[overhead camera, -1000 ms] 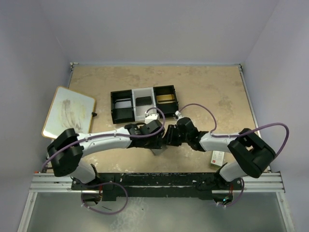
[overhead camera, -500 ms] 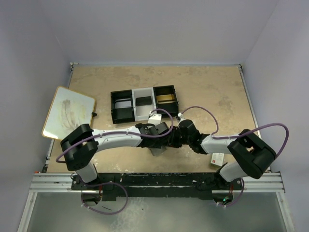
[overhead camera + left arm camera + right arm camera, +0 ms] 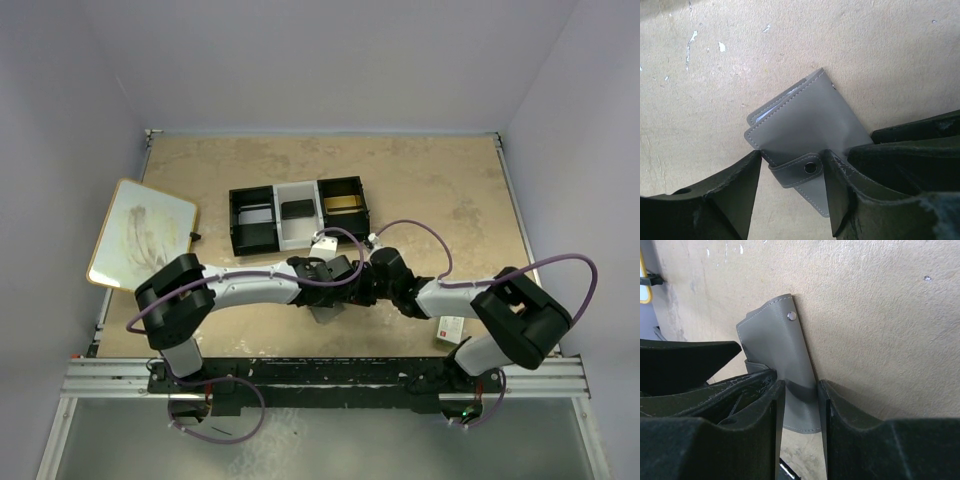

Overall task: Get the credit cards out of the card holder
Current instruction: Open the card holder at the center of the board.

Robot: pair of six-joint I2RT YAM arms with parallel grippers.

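The grey card holder (image 3: 805,125) lies folded on the tan table, its snap strap (image 3: 799,170) fastened. The credit cards are hidden inside it; only a thin pale edge shows at one corner. My left gripper (image 3: 792,162) is open and straddles the strap, one finger (image 3: 735,190) at the holder's corner and the other over its panel. My right gripper (image 3: 800,385) is part open at the card holder (image 3: 775,340), one finger over its panel and the other at its edge. From above, both grippers meet over the holder (image 3: 323,312) near the table's front middle.
A black-and-white three-compartment tray (image 3: 300,212) stands behind the grippers. A white board with a wooden rim (image 3: 143,232) lies at the left edge. A small white-and-red box (image 3: 450,327) sits at the front right beside the right arm.
The left arm has reached further right, bringing its gripper down over the holder's strap, and its jaws have narrowed. The right gripper has barely moved and stays part open.
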